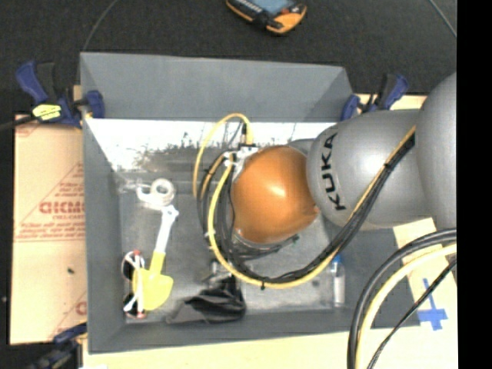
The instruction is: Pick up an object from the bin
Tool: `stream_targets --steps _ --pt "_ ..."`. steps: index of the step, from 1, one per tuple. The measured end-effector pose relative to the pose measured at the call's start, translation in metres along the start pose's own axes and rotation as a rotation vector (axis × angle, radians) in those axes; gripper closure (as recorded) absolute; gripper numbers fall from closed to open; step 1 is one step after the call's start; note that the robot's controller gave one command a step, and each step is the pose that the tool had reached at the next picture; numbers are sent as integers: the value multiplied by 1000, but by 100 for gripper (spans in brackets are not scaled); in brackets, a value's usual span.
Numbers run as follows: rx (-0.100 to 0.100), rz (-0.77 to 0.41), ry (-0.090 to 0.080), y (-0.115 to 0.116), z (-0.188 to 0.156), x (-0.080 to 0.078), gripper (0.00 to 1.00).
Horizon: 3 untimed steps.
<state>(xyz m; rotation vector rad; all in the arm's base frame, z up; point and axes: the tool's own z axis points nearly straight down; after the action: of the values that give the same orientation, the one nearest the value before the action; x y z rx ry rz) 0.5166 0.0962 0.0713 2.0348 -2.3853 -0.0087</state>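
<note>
My gripper (224, 277) shows as a dark shape below the orange dome, low over the front middle of the bin. Right under it lies a black crumpled thing (209, 306) against the front wall; I cannot tell whether they touch. To the left, a yellow scoop with a white handle (158, 271) lies lengthwise, its yellow blade toward the front. A small black, red and white thing (132, 274) rests beside that blade. A white ring-shaped piece (158, 192) sits at the handle's far end.
A slim clear and silver tube (336, 283) lies by the right front corner. The arm with its dome and yellow cables covers the middle and right of the bin. Bare floor shows at the back left.
</note>
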Motion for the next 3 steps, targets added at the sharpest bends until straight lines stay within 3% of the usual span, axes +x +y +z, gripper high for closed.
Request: stream_targets --steps 2,3 --pt "-6 1 0 2 -14 0 100" --pt "-8 1 0 3 -36 0 100"
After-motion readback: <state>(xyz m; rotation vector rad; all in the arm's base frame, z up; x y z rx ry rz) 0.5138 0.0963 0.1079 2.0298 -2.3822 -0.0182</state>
